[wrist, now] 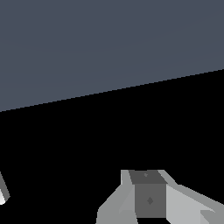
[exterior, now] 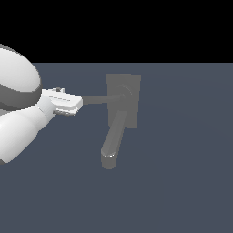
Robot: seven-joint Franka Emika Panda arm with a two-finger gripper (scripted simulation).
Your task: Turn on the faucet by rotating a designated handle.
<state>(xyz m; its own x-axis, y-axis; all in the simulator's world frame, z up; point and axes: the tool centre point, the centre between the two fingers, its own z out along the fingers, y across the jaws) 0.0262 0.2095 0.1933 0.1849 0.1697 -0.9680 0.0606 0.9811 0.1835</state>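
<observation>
In the exterior view the gripper (exterior: pixel 78 103) only overlaps the handle's (exterior: pixel 98 100) free end — finger state I cannot tell — on the faucet (exterior: pixel 122 109), mid-floor; a shallow hold could slip off when rotating.

No readable text, labels, brands, numbers or signs anywhere; every surface in both views is plain and unmarked.
</observation>
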